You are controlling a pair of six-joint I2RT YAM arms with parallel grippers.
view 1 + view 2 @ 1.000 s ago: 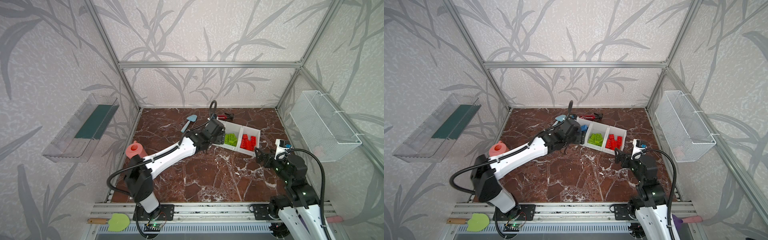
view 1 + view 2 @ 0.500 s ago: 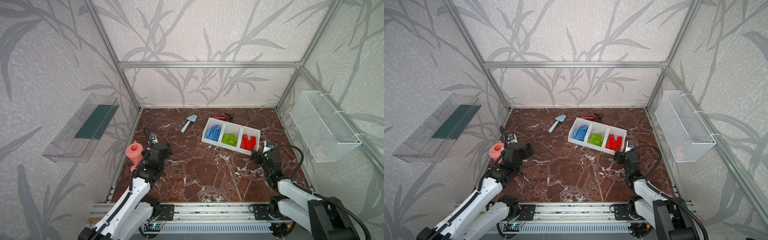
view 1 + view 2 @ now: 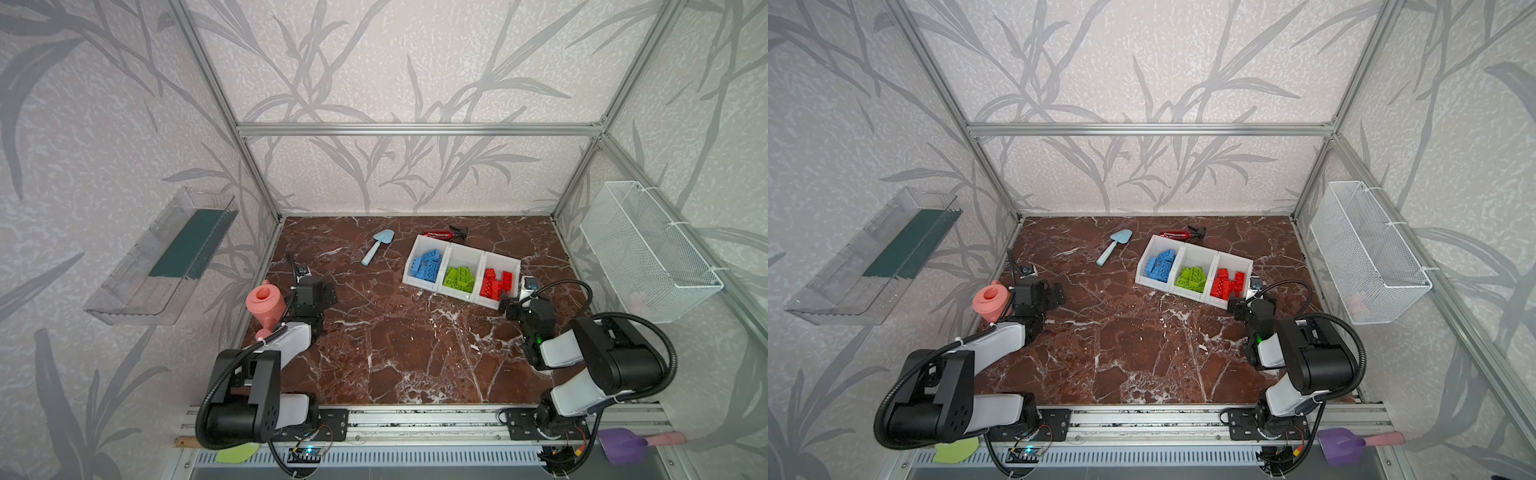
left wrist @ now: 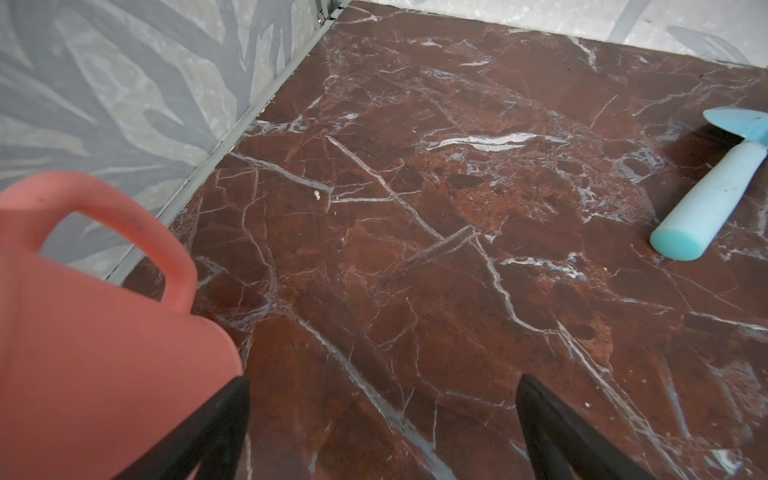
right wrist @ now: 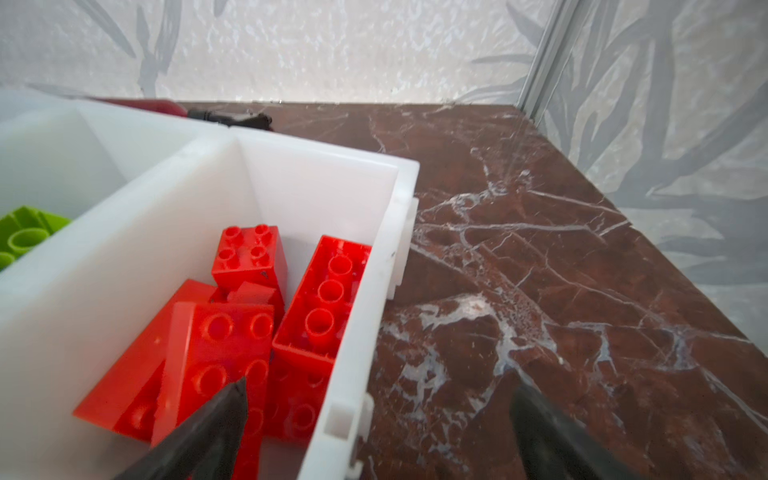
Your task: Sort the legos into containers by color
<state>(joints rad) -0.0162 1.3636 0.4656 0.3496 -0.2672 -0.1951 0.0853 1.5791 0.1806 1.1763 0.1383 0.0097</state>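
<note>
1. My left gripper (image 4: 380, 390) stands spread wide and empty over bare marble table (image 3: 395, 332) at the near left. Only its two dark fingertips (image 4: 216, 424) show in the wrist view.
2. A pink watering can (image 3: 266, 305) stands just left of it. My arm overlaps its right side in both top views.
3. My right gripper (image 5: 379, 388) is also spread wide, gripping nothing, just near the right end of the containers (image 3: 465, 255). I cannot tell whether it touches them.
4. The containers sit right of centre, toward the far side: blue legos (image 3: 427, 264) in the left bin, green legos (image 3: 459, 278) in the middle, red legos (image 3: 496, 284) in the right.
5. The bricks lie heaped and overlapping, too jumbled to count.
6. A light blue trowel (image 3: 376, 245) lies left of the bins. Its blade is cut off in the left wrist view.
7. A red spray bottle (image 3: 444, 233) lies just beyond the bins, and the right wrist view shows only its dark tip.
</note>
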